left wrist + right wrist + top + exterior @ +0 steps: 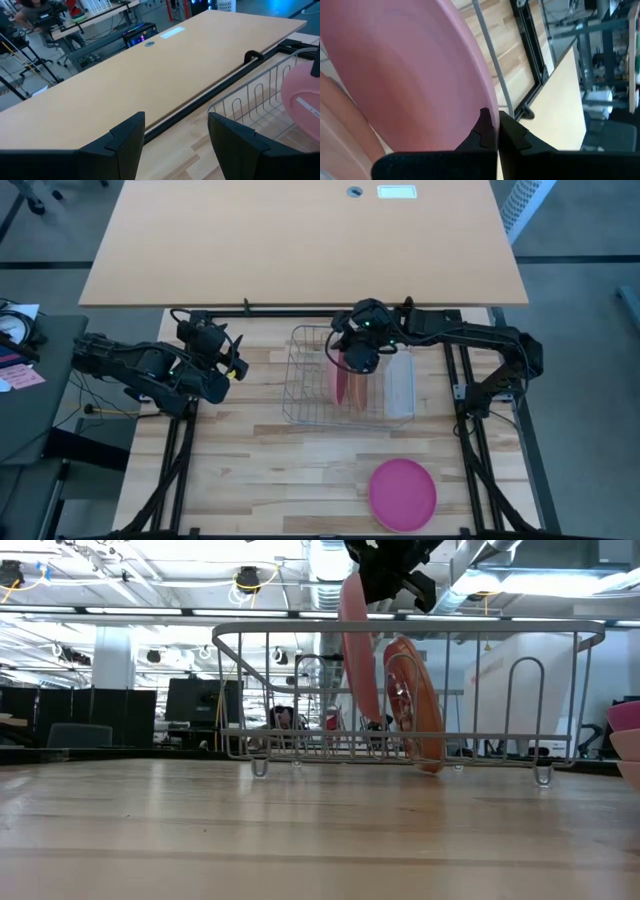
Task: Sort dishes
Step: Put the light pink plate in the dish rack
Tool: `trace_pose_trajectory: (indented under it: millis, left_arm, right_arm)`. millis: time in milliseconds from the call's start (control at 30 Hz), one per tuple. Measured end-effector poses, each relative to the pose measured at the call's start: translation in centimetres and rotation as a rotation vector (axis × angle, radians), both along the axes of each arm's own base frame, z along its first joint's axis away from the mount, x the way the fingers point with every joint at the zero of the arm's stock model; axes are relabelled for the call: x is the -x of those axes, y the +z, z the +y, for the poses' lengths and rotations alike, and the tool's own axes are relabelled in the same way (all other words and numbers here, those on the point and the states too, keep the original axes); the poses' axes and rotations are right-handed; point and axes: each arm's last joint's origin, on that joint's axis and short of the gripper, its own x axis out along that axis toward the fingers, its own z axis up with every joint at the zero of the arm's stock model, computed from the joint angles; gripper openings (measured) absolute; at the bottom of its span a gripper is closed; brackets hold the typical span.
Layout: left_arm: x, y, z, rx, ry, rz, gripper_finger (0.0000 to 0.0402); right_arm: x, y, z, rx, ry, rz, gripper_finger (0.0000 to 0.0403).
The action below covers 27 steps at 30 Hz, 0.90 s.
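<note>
A wire rack [310,395] stands mid-table. In it, a salmon-orange plate [415,705] stands on edge, its lower rim on the rack's floor wires. My right gripper [358,360] hangs over the rack, shut on a pale pink plate [357,650] that reaches down into the rack just left of the orange one. A bright magenta bowl tops a stack of pink bowls on the table near the front right. My left gripper [235,365] waits left of the rack, open, with nothing between its fingers [127,137]. My right gripper pinches the pale pink plate's upper rim [487,95] between its two fingers [512,132]. The fingers come slanting down from above. The plate hangs on edge below them, tilted, its lower part inside the rack. Whether its lower edge touches the rack's wires, I cannot tell.
A translucent rectangular tub [400,385] fills the rack's right part. A tan tabletop [300,240] adjoins the far edge behind a black rail. Bare wood lies in front of the rack and to the left of the magenta bowl.
</note>
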Motion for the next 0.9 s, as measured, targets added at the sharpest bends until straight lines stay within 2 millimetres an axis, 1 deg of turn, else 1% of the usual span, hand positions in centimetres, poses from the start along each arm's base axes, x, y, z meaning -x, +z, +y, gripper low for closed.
trace_pose_trajectory:
  millis: [167, 600, 900]
  left_arm:
    - [0.00, 0.00, 0.01, 0.000, 0.000, 0.000, 0.0210]
    - [0.00, -0.01, 0.01, -0.002, -0.001, 0.004, 0.0210]
    - [-0.02, 0.00, 0.00, 0.000, 0.000, -0.002, 0.0210]
  right_arm:
    - [0.12, -0.10, -0.03, -0.008, -0.044, 0.017, 0.0000]
    - [0.43, -0.54, 0.39, -0.032, -0.015, 0.074, 0.0000]
    - [0.64, -0.86, 0.46, -0.079, -0.050, 0.100, 0.0001]
